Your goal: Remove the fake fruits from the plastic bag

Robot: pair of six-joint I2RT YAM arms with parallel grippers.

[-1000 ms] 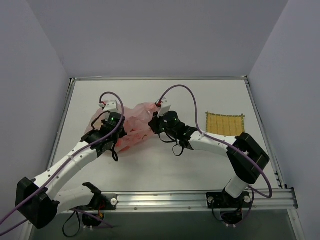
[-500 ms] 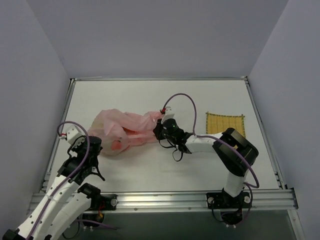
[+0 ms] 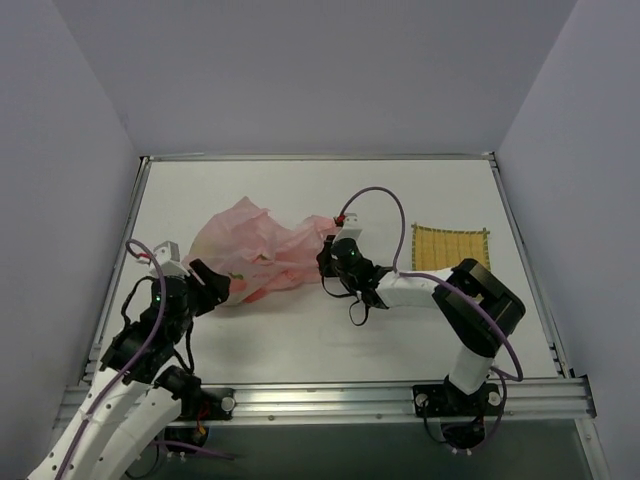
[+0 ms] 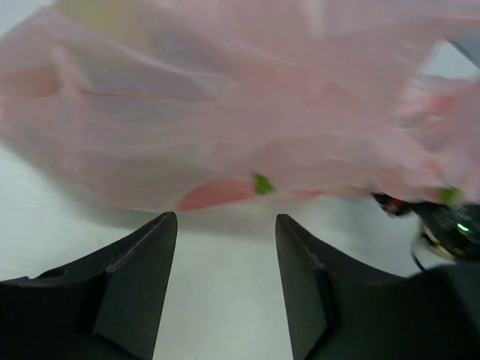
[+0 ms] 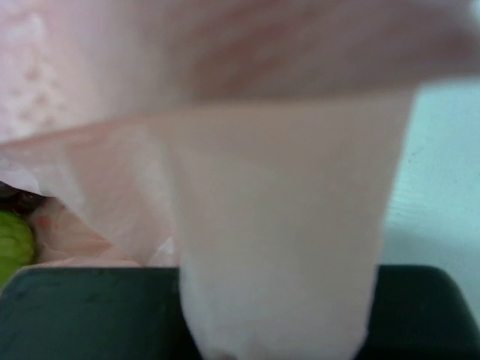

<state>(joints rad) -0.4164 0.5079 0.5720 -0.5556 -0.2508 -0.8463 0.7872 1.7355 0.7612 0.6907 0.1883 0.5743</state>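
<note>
The pink plastic bag [image 3: 258, 248] lies crumpled on the white table, left of centre. My right gripper [image 3: 330, 258] is shut on the bag's right end; in the right wrist view a strip of the bag [image 5: 285, 247] runs down between the jaws of that gripper [image 5: 277, 315]. A green fruit [image 5: 11, 244] shows at the left edge inside the bag. My left gripper [image 3: 213, 285] stands open just short of the bag's near left side, nothing between its fingers [image 4: 142, 262]. Ahead of the left gripper [image 4: 225, 217], an orange-red and green fruit [image 4: 217, 195] shows through the plastic.
A yellow woven mat [image 3: 450, 246] lies flat at the right of the table. The table's raised rim [image 3: 130, 240] runs along the left side, close to my left arm. Grey walls enclose the table.
My left arm pulled back from the bag toward the near left, then turned toward it again and its gripper opened. The right gripper shifted slightly right with the bag's end; the bag puffed up.
</note>
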